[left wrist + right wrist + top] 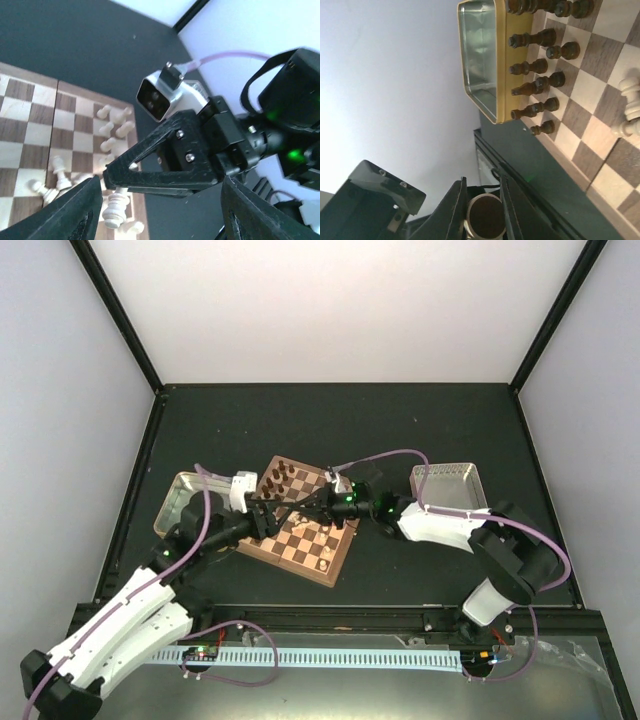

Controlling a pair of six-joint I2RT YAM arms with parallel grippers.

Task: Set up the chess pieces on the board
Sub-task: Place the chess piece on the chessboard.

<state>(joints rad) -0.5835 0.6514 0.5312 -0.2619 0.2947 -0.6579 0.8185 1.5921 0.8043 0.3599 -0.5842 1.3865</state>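
Note:
The board (310, 540) lies mid-table, with dark chessmen (285, 478) along its left edge. My right gripper (292, 508) reaches left over it and is shut on a cream chess piece (116, 207). In the right wrist view the piece's round dark base (485, 222) shows between the fingers of the right gripper (482, 197). My left gripper (160, 215) is open, and its fingers (80, 210) flank the right gripper without touching the piece. Several cream pieces (112, 130) stand near the board's edge and others lie toppled (45, 187).
A gold tin tray (178, 502) sits left of the board and also shows in the right wrist view (480, 55). A pinkish-grey tray (447, 485) sits on the right. Rows of dark chessmen (540, 65) stand beside the tin.

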